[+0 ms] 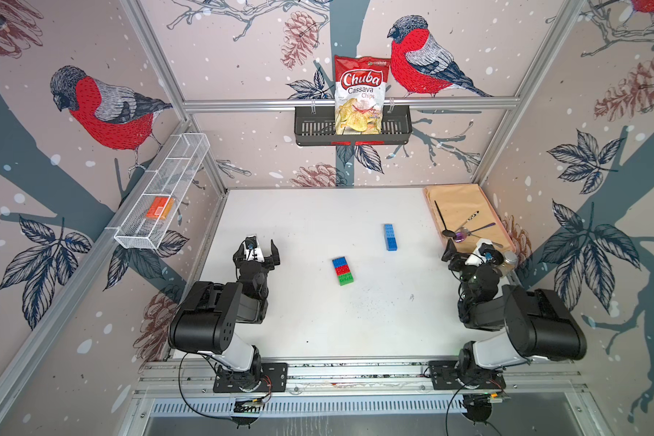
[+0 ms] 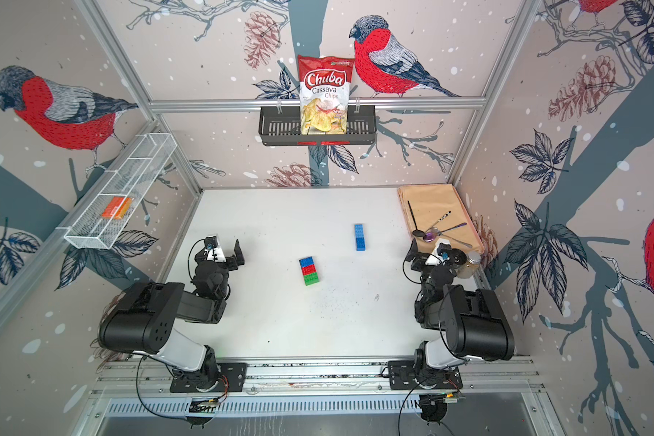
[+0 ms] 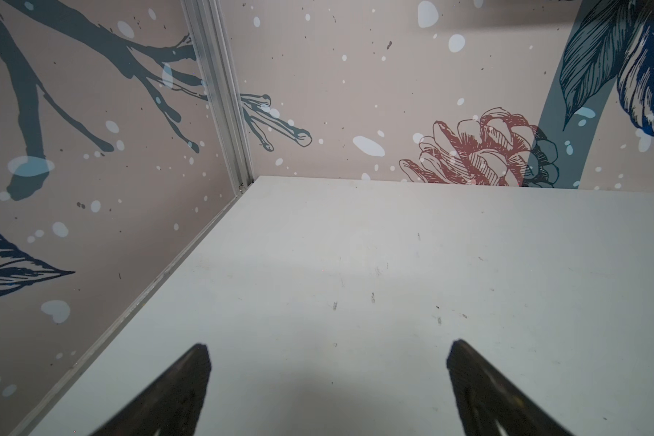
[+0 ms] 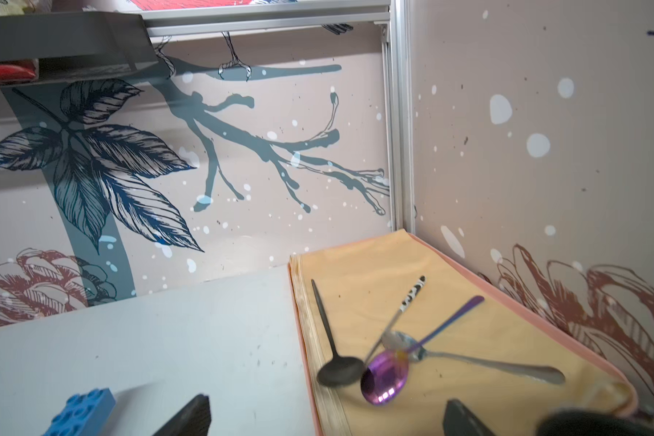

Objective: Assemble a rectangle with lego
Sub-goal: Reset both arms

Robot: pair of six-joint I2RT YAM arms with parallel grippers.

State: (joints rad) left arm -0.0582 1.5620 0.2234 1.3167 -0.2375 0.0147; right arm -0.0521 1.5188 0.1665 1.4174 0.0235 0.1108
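On the back wall — black basket (image 1: 314, 126) holds an upright chip bag (image 1: 360, 94).

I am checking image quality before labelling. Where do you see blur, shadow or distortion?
In both top views the lego stack is sharp, but the wide angle makes the walls lean outward; in the left wrist view the fingers of the left hand are dark and soft, with a faint shadow between them; in the right wrist view the purple spoon looks smeared.
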